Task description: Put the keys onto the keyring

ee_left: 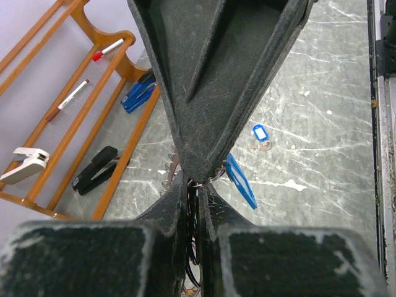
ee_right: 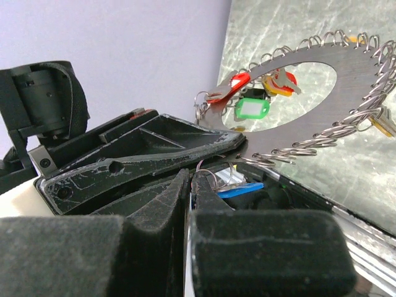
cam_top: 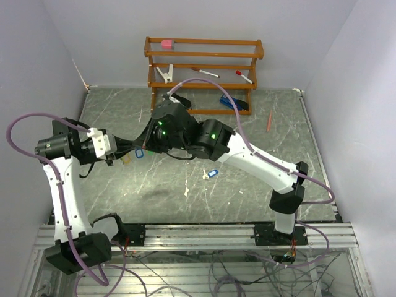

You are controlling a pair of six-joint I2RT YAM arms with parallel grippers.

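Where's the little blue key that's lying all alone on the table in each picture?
Top external: the lone blue key lies near the middle of the picture, on the grey table.
Left wrist: it is right of centre, a little above the middle.
Right wrist: not in it.
Shared landmark: the hanging blue tag, which shows in all three views.

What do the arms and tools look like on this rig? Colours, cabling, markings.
The left arm and right arm have white link shells, black joint housings and black bases. A mauve cable loops loosely outside each. Green lights glow on the right arm's wrist joints. The left tool and right tool have black wedge-shaped fingers with ribbed hollows, scuffed. No markings legible.
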